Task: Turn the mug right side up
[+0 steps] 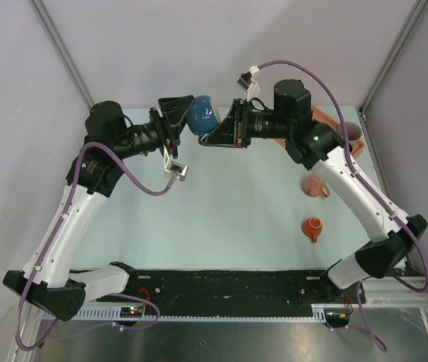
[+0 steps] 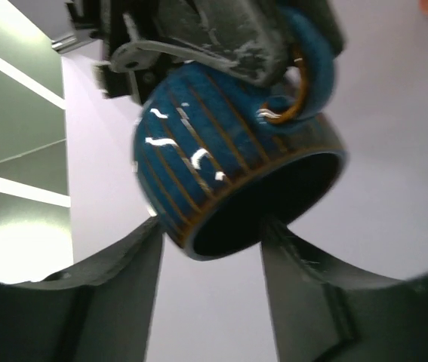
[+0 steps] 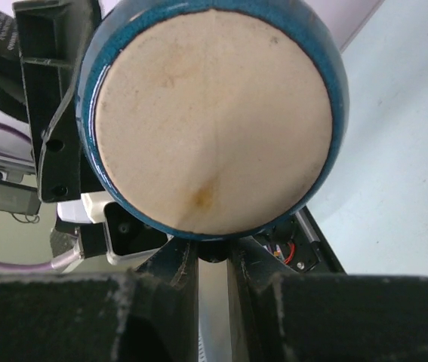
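Observation:
The blue mug [image 1: 202, 113] with thin orange stripes hangs in the air between both arms, at the back middle. In the left wrist view the mug [image 2: 221, 166] tilts its dark mouth down towards the camera. In the right wrist view its beige unglazed base [image 3: 214, 113] faces the camera. My right gripper [image 1: 212, 136] is shut on the mug's handle [image 2: 304, 90], its jaws close together [image 3: 214, 253]. My left gripper [image 2: 212, 222] is open, its fingers on either side of the mug's lower rim; I cannot tell whether they touch.
A salmon mug [image 1: 315, 185] and a small orange cup [image 1: 312, 228] stand on the pale table [image 1: 221, 219] at the right. More brownish crockery [image 1: 349, 136] lies behind the right arm. White walls enclose the back and sides.

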